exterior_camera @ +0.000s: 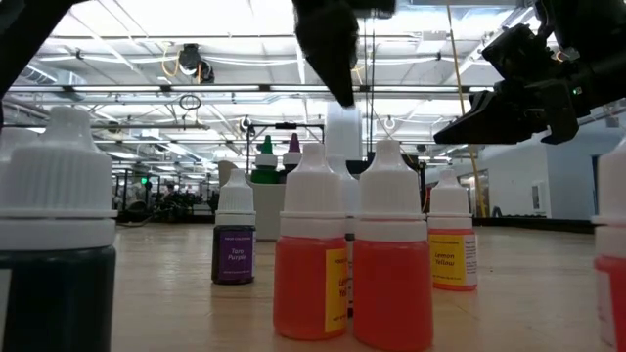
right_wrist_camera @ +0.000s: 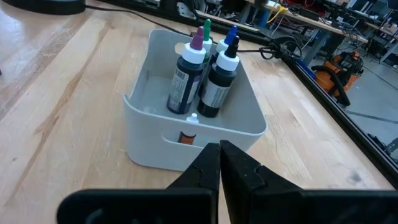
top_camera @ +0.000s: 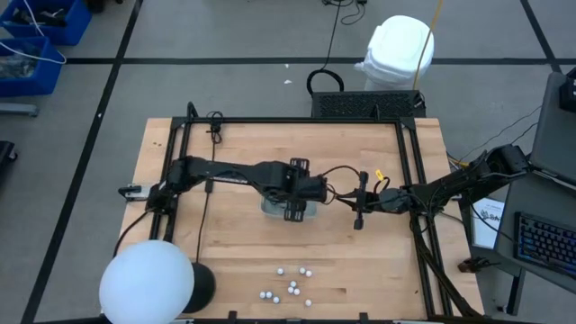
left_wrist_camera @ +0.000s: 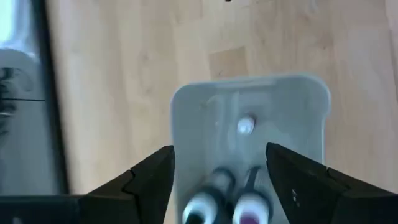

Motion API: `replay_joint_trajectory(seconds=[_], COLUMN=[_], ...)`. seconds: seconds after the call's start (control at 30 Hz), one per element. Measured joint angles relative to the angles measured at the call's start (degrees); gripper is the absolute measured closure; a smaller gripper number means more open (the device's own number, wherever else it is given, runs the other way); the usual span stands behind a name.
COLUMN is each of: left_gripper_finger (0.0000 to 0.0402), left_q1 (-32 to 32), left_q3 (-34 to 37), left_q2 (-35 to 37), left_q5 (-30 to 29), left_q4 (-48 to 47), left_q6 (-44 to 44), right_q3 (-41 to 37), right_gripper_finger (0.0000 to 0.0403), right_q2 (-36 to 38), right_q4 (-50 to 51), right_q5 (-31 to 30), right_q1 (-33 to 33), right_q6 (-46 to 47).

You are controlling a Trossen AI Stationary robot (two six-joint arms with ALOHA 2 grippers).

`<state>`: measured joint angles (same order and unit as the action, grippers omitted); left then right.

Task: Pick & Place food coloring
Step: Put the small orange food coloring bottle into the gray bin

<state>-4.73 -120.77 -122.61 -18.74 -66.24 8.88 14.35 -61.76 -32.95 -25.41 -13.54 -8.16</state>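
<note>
From above I have the left gripper (top_camera: 313,188) moving directly over the translucent grey tray (top_camera: 270,209) near the middle of the wooden table (top_camera: 234,153); in its own wrist camera its two dark fingers (left_wrist_camera: 149,180) stand spread wide on either side of the tray (left_wrist_camera: 186,124) with nothing between them. Looking down past them I can see a small white-capped food coloring bottle (left_wrist_camera: 246,126) on the tray floor and the tops of two larger bottles (left_wrist_camera: 224,202) nearer the lens. The right gripper (top_camera: 362,202) sits just to the right of the tray, and its wrist view shows its fingers (right_wrist_camera: 239,168) pressed together, pointing at the tray wall (right_wrist_camera: 155,134) and gripping nothing. That same view gives me the tray's contents best: tall dark bottles (right_wrist_camera: 185,78) with purple, green and blue tips standing upright together, and what looks like a small orange bottle (right_wrist_camera: 188,132) low against the near wall, its body seen through the handle opening. The rest of the food coloring (top_camera: 292,286) is a loose cluster of white-capped bottles near the table's front edge, well apart from the tray; the level camera shows these upright, with orange (exterior_camera: 313,279), purple (exterior_camera: 235,256) and yellow (exterior_camera: 452,249) among them.
</note>
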Motion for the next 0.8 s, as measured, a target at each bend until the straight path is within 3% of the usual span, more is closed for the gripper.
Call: replay_joint_trajectory(seconds=[0.1, 0.2, 0.27, 0.43, 0.5, 0.63, 0.8], left_gripper_finger=[0.0171, 0.0203, 0.0229, 0.0299, 0.0328, 0.0387, 0.0393], left_q1=[0.3, 1.5, 2.7, 7.2, 8.9, 11.8, 12.7], left_q3=[1.6, 8.6, 16.1, 39.2, 47.9, 60.1, 72.0], left_q2=[4.3, 11.1, 16.6, 29.8, 33.4, 36.6, 38.3], left_q5=[-0.3, 0.7, 2.9, 17.6, 19.8, 22.2, 28.3], left_q4=[-0.9, 2.5, 11.0, 35.4, 42.4, 51.5, 63.4], left_q6=[-0.8, -0.8, 0.1, 1.8, 1.0, 0.2, 2.5], right_q3=[0.0, 0.0, 0.0, 0.0, 0.0, 0.0, 0.0], right_gripper_finger=[0.0399, 0.0399, 0.0399, 0.0399, 0.0399, 0.0399, 0.0399], right_q2=[0.0, 0.0, 0.0, 0.0, 0.0, 0.0, 0.0], right_q4=[0.0, 0.3, 0.3, 0.3, 0.3, 0.3, -0.3], right_q5=[0.0, 0.2, 0.2, 0.2, 0.2, 0.2, 0.6], right_q1=[0.0, 0.0, 0.0, 0.0, 0.0, 0.0, -0.1], right_q6=[0.0, 0.3, 0.6, 0.7, 1.5, 2.4, 3.0])
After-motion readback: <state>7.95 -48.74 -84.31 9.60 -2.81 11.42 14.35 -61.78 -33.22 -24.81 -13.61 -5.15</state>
